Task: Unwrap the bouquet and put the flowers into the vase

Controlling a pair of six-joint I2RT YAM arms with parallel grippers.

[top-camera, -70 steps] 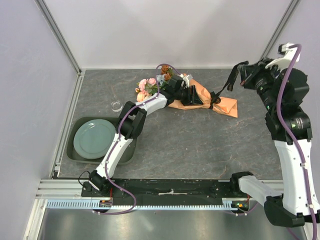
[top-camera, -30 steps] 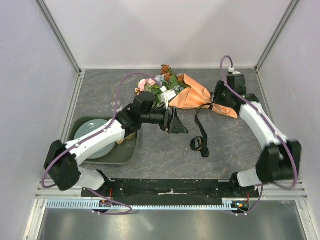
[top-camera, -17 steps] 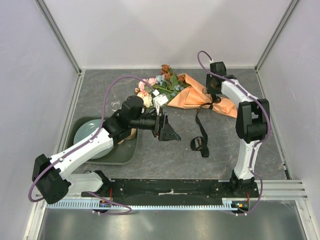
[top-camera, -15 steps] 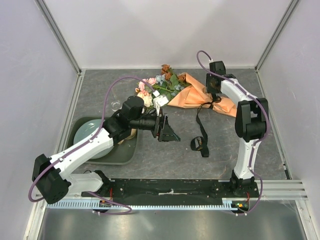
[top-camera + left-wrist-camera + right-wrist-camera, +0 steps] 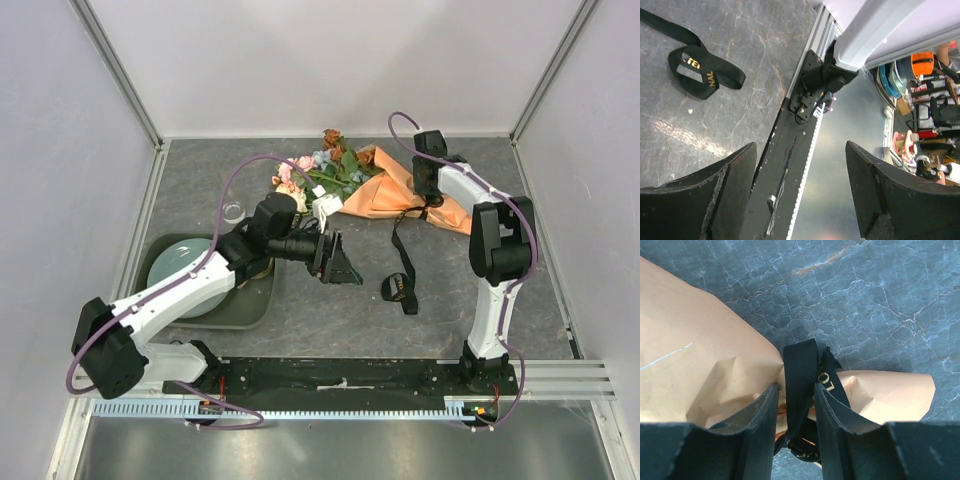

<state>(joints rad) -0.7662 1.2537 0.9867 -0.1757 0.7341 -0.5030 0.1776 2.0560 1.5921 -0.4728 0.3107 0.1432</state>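
Unwrapping looks to be the step in hand. The bouquet (image 5: pixel 385 195), a cone of orange-tan kraft paper, lies on its side at the far middle of the grey marbled table (image 5: pixel 450 290). Its pink, cream, blue and rust flowers (image 5: pixel 320 172) fan out to the left.

A black gold-lettered ribbon (image 5: pixel 800 365) is wound round the cone's narrow waist. Its loose tail runs toward the near side and ends in a curl on the table.

The right gripper (image 5: pixel 796 390) is down over that waist. Its two fingers straddle a strand of ribbon with barely a sliver of room, and whether they pinch it yet I cannot tell. I take the aim to be drawing the tie off so the paper can fall open.

The left gripper (image 5: pixel 799 150) hangs above the table on the near side of the blooms, pointing right, with its jaws spread wide and nothing in them. I'd judge it is out of the way yet close enough to steady the flowers.

The small clear glass vase (image 5: pixel 233 212) stands apart at the left, just beyond a dark green tray (image 5: pixel 146 268). It has no stems in it.
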